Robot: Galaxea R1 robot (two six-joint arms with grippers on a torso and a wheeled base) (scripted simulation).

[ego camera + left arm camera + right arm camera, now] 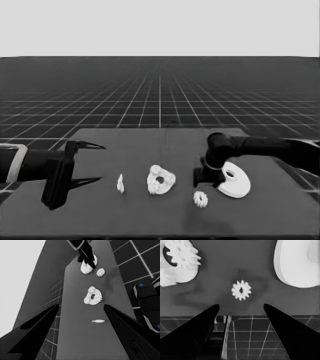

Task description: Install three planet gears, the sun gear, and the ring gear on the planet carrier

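The smaller round part, the planet carrier [160, 181] [93, 297] [180, 270], lies mid-table with small toothed gears standing on it. The loose sun gear [200, 199] [100, 272] [241, 290] lies to its right near the front edge. My right gripper [204, 180] [241, 305] hangs open just behind that gear, with nothing between its fingers. Right beside it lies the larger round part, the ring gear [235, 182] [86, 268] [297, 262], partly hidden by the gripper. A thin white piece [120, 183] [98, 320] lies left of the carrier. My left gripper [86, 162] [81, 305] waits open at the table's left end.
The right arm [270, 147] reaches in from the right above the table's back right. Dark machinery with blue lights [147, 302] shows past the table's edge in the left wrist view. The table's front edge [240, 315] runs close under the right gripper's fingertips.
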